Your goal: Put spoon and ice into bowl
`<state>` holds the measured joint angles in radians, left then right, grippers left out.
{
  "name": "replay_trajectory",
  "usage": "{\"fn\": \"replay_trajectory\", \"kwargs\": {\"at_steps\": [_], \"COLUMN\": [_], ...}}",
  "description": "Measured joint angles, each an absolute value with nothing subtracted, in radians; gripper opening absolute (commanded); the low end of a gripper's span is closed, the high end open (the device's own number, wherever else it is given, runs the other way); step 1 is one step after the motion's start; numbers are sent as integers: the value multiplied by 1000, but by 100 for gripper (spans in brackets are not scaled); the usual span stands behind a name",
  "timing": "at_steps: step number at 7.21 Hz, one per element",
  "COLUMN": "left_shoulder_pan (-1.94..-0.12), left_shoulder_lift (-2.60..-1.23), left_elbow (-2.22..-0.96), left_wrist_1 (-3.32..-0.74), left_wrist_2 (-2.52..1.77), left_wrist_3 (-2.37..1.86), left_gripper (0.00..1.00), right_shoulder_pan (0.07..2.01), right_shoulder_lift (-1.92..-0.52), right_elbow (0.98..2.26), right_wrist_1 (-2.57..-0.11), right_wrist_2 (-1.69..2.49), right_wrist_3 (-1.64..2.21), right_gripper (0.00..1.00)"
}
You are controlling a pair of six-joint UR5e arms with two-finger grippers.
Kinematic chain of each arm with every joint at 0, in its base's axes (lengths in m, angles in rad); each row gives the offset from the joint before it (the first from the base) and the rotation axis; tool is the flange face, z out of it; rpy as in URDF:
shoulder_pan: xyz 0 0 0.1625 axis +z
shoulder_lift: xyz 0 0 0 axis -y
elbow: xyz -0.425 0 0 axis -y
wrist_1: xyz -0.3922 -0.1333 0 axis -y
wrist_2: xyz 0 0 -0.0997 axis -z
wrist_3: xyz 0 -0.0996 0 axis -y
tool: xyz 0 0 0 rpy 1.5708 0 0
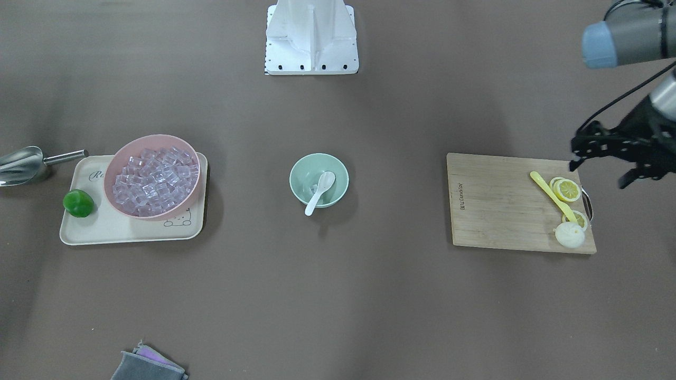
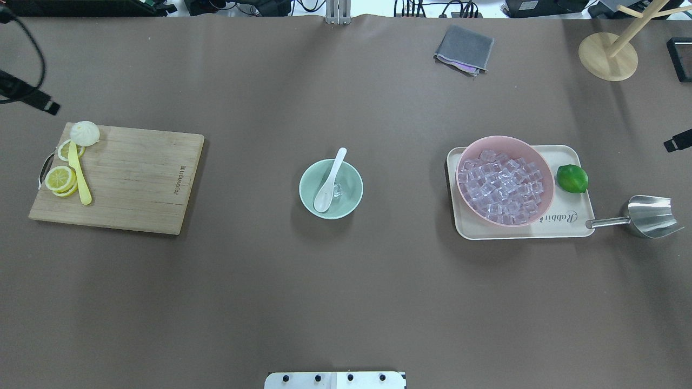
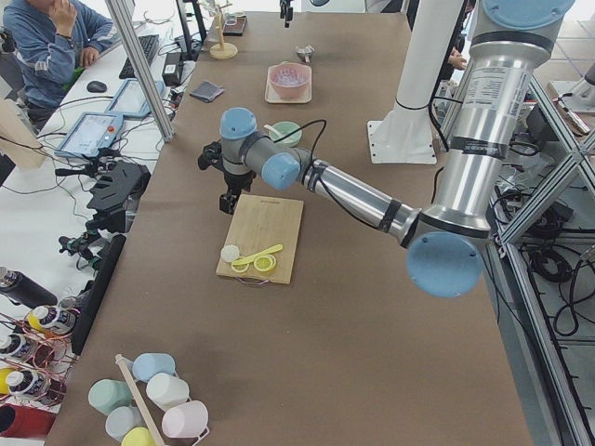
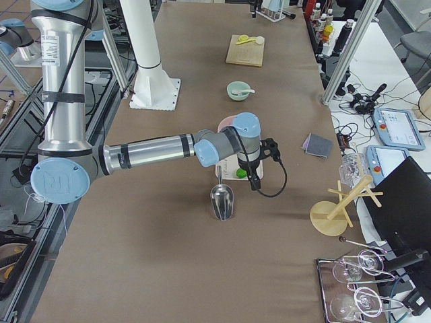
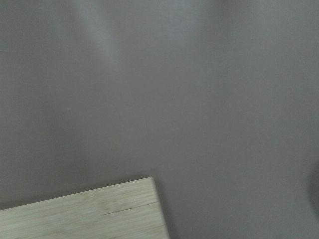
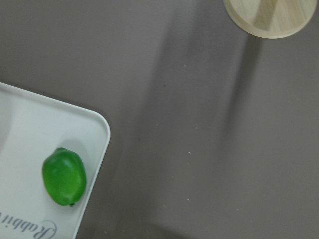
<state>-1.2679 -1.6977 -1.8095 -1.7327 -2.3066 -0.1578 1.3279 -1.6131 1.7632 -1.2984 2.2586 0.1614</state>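
The mint-green bowl [image 1: 305, 174] [image 2: 350, 201] stands at the table's middle. The white spoon [image 1: 320, 191] [image 2: 331, 179] lies in it, its handle resting over the rim. At least one clear ice cube [image 2: 338, 190] sits in the bowl beside the scoop end. Many more ice cubes [image 1: 154, 179] [image 2: 503, 186] fill the pink bowl [image 1: 119, 158] on the tray. My left gripper [image 1: 599, 174] hovers past the cutting board's end, fingers apart and empty. My right gripper is empty too; I cannot tell whether it is open or closed.
A beige tray [image 1: 105, 232] [image 2: 562, 156] holds the pink bowl and a green lime [image 1: 78, 203] [image 6: 64, 177]. A steel scoop [image 1: 21, 164] [image 2: 649, 216] lies beside it. A wooden cutting board [image 1: 501, 206] [image 2: 130, 178] carries lemon slices and a yellow utensil [image 1: 552, 195]. A grey cloth [image 2: 464, 48] and a wooden stand [image 2: 608, 56] sit at the far side.
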Motion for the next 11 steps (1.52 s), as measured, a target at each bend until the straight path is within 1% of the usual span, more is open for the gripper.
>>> {"fn": "replay_trajectory", "kwargs": {"at_steps": [1,3,6,11], "left_shoulder_pan": [-1322,-1393,-1470,-1478], "left_shoulder_lift": [-1607,-1545,-1534,-1554], "left_elbow": [-1800,-1778,-1775,-1735], "left_wrist_1": [-1741,-1748,-1738,-1742], "left_wrist_2": [-2327,-2343,-2369,-2366], "left_wrist_3": [-77,-37,-50,-135], "left_gripper": [98,98,98,98], "right_shoulder_pan": [1356,1372,1389,1403], "right_shoulder_lift": [-1623,-1635,-1652,-1658], "right_elbow": [1738,1724,1726,1732], "right_wrist_1": [-1298,-1297,-1296,-1296], "right_wrist_2": [2267,2275,2296,2296], "right_wrist_3": [148,137,120,121], "right_gripper": [100,100,100,100]}}
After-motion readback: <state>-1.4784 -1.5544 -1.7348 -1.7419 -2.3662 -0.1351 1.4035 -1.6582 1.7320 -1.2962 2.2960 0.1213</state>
